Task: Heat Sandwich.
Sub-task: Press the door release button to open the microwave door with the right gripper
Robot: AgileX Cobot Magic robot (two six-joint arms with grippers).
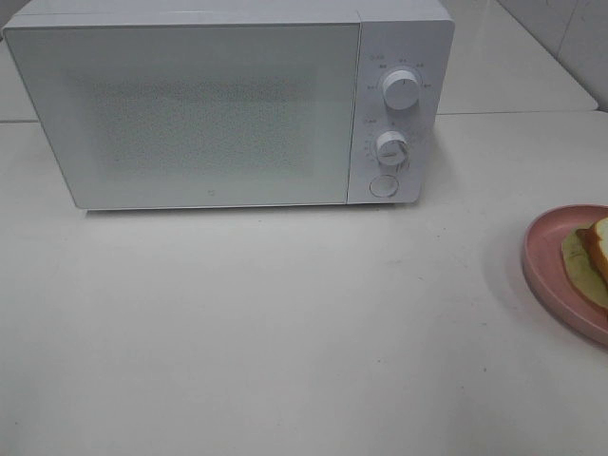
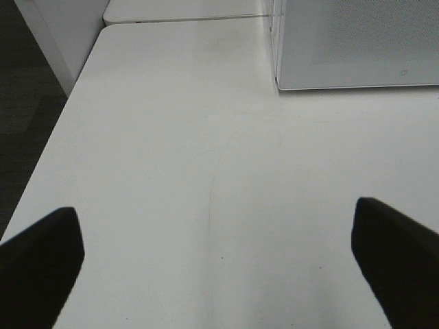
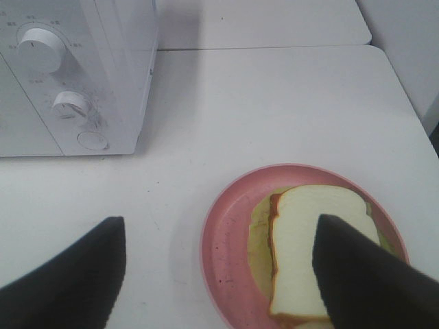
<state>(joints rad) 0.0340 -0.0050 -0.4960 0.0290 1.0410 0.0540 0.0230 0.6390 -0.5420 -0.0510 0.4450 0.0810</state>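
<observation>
The sandwich (image 3: 302,247) lies on a round pink plate (image 3: 226,253), white bread on top with green lettuce showing beneath; in the high view only its left part (image 1: 591,255) shows at the right edge on the plate (image 1: 551,275). My right gripper (image 3: 219,274) hovers open over the plate's near side, one finger (image 3: 363,281) covering part of the sandwich. My left gripper (image 2: 216,260) is open above bare table, holding nothing. Neither gripper appears in the high view.
A white microwave (image 1: 190,114) stands at the back, door shut, with two knobs (image 1: 401,90) and a round button (image 1: 384,185) on its right panel. The table's left edge (image 2: 62,130) runs beside the left gripper.
</observation>
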